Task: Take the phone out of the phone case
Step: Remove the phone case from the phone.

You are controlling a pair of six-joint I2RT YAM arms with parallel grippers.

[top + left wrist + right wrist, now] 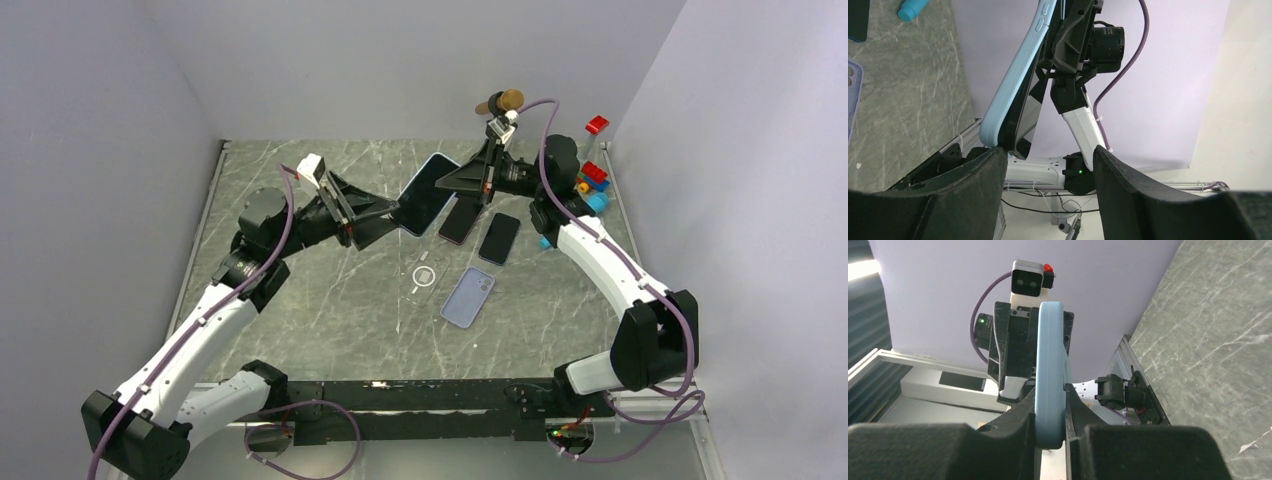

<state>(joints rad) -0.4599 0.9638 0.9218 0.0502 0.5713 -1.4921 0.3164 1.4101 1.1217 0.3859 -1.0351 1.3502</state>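
Top view is the only one that gives the whole layout: both arms meet in the upper middle of the frame with the phone (428, 193) held up off the desk (330, 330) between them, dark screen facing up. The left tool (385, 222) is at its lower-left end and the right tool (478, 180) at its upper-right end. Below that, flat on the desk, there's a dark red phone (460, 220), a black phone (499, 238), a clear case (425, 275) and a lavender phone (468, 297) case, plus some toy blocks (592, 178) over at the right edge. The left wrist view shows what the top can't, which is the edge. The light blue phone case (1010, 95) runs up the middle of the frame with the dark phone along its right side. Near the lower corner the phone might sit a bit proud of the case, but I can't say for sure. The left tool's fingers (963, 190) stand wide apart here, and that lower corner only meets the left-hand one. In the right wrist view the case is dead edge-on and upright in the centre, with rounded corners, pinched tight between the right tool's narrow fingers (1013, 435).
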